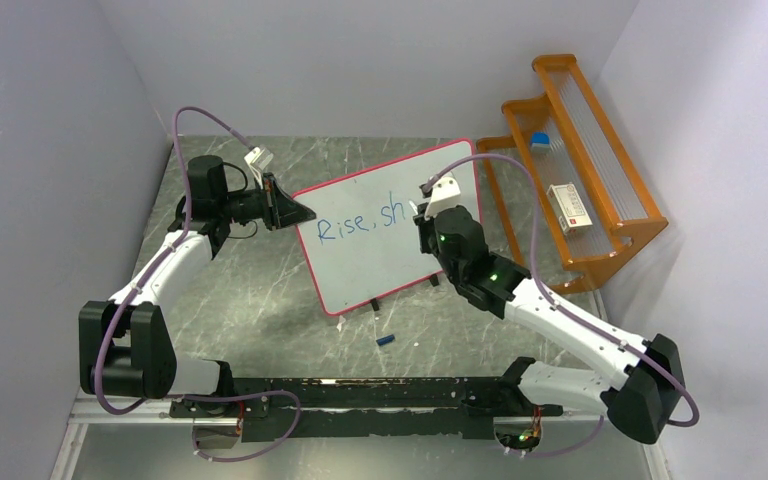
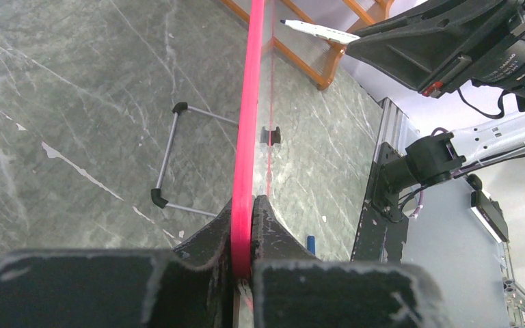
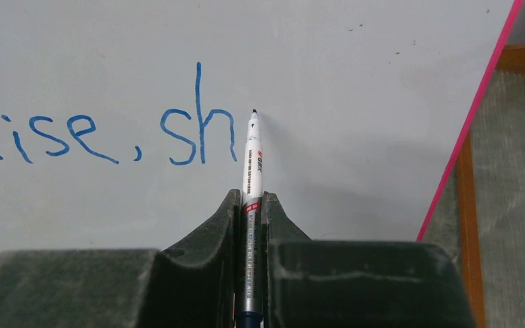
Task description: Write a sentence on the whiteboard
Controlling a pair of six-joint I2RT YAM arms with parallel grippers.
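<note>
The whiteboard (image 1: 380, 260), white with a pink-red frame, stands tilted on the table's middle. My left gripper (image 1: 298, 211) is shut on its left edge; in the left wrist view the red frame (image 2: 249, 123) runs straight up from between the closed jaws of that gripper (image 2: 245, 212). Blue writing, the sentence (image 1: 360, 224), reads "Rise, sh" (image 3: 109, 133). My right gripper (image 3: 251, 205) is shut on a white and silver marker (image 3: 253, 171) whose tip sits just right of the "h", close to the board; contact cannot be told.
An orange wire rack (image 1: 575, 190) stands at the back right with a small white box (image 1: 569, 207) and a blue-white item (image 1: 540, 142). A blue marker cap (image 1: 386, 340) lies on the marble tabletop in front of the board. Grey walls close three sides.
</note>
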